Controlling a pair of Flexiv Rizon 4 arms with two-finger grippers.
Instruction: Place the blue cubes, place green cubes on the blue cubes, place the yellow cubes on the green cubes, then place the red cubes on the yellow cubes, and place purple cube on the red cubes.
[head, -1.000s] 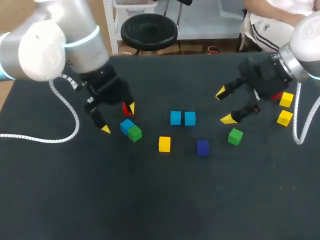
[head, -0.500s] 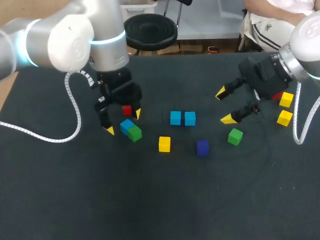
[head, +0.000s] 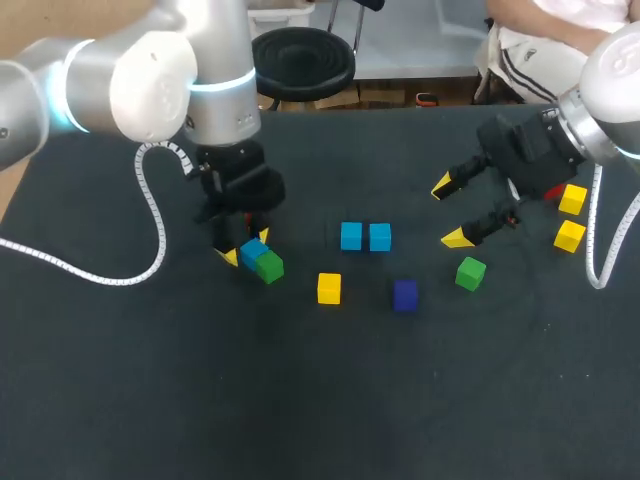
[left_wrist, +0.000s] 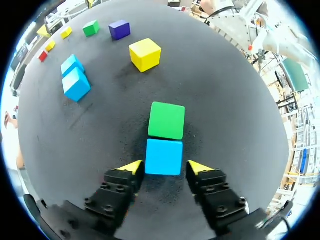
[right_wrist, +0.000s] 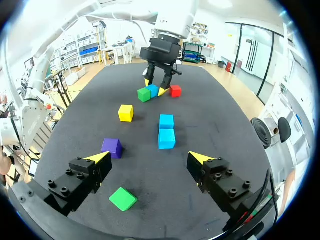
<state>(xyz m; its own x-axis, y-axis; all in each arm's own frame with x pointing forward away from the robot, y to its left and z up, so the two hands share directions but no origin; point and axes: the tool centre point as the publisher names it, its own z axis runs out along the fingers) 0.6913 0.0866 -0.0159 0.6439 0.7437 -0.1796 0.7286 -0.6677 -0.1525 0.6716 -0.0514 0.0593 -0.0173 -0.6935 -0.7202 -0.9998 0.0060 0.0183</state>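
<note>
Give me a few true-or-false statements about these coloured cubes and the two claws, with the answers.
1. A green cube touches the blue cube at the left gripper. True.
2. The purple cube sits on a red cube. False: it lies alone on the table.
3. Two more blue cubes lie side by side. True.
4. The right gripper holds a green cube. False: it is open and empty; the other green cube lies on the table.

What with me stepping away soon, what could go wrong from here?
1. The left gripper straddles a blue cube that touches a green cube; closing or lifting may drag the green one.
2. A red cube sits close beside that gripper, so a finger could knock it.
</note>
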